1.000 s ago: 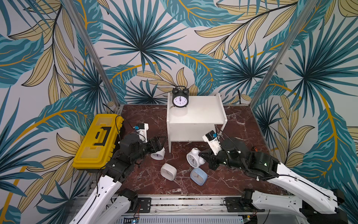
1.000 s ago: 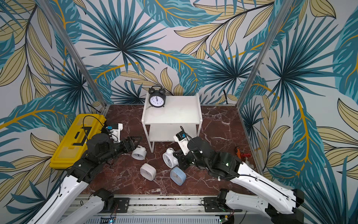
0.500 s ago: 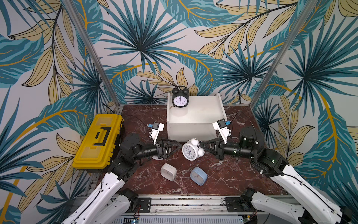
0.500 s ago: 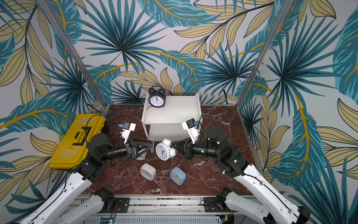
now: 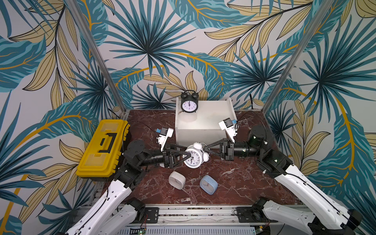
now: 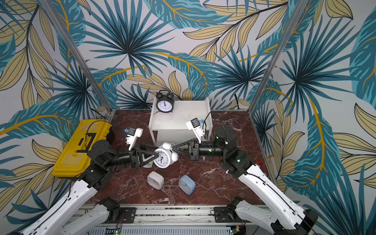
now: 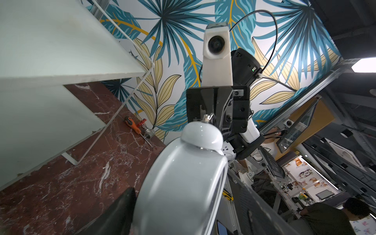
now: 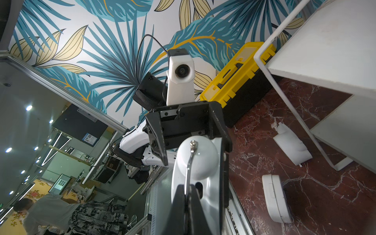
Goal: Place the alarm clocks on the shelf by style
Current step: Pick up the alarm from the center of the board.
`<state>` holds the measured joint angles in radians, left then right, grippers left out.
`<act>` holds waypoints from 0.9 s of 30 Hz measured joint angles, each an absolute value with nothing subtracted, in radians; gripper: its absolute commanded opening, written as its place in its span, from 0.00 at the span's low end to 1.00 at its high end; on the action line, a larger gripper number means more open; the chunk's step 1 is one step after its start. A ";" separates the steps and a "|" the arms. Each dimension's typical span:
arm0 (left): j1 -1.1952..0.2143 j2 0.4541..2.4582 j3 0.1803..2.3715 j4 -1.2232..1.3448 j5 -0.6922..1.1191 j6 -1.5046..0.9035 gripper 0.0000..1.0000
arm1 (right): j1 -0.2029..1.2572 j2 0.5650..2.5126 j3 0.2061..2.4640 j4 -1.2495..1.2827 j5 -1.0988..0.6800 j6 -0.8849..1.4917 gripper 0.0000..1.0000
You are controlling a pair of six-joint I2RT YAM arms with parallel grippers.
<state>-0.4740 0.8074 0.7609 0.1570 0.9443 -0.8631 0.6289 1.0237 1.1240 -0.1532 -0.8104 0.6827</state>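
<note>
- Lying nearest, low and central in both top views, the white square clock (image 5: 177,180) and the light blue clock (image 5: 208,184) rest on the marble floor (image 5: 244,179), clear of both arms.
- Mid-frame, the white twin-bell clock (image 5: 193,158) sits between the two claws, its bells tilted toward the upper right.
- The right gripper (image 5: 205,149) is clenched on the clock's thin top handle.
- The left gripper (image 5: 188,153) straddles the clock's body with jaws spread wide. Whether they press on it cannot be told.
- Farther up-frame, directly behind, the shelf (image 5: 203,124) carries the black twin-bell clock (image 5: 189,101) at the left end of its top board. The white one likely belongs beside it, up and back.
</note>
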 measured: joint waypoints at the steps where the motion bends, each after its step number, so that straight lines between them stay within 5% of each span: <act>1: -0.472 0.812 0.762 0.171 0.949 -0.872 0.73 | 0.625 1.029 1.124 -0.151 -0.816 0.688 0.00; 8: -0.469 0.833 0.772 0.222 0.975 -0.908 0.64 | 0.609 1.048 1.124 -0.123 -0.841 0.714 0.00; 20: -0.467 0.848 0.775 0.244 0.976 -0.911 0.27 | 0.603 1.063 1.136 -0.124 -0.844 0.711 0.00; 23: -0.468 0.848 0.774 0.265 0.953 -0.929 0.23 | 0.602 1.065 1.145 -0.125 -0.830 0.707 0.16; 26: -0.470 0.849 0.761 0.329 0.907 -0.963 0.21 | 0.602 1.063 1.156 -0.126 -0.784 0.703 0.48; 27: -0.470 0.849 0.753 0.356 0.888 -0.976 0.19 | 0.602 1.061 1.157 -0.126 -0.764 0.700 0.51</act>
<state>-0.4702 0.8486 0.7528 0.3557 0.8883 -0.9764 0.6018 1.0611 1.1568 -0.1257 -0.7635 0.6998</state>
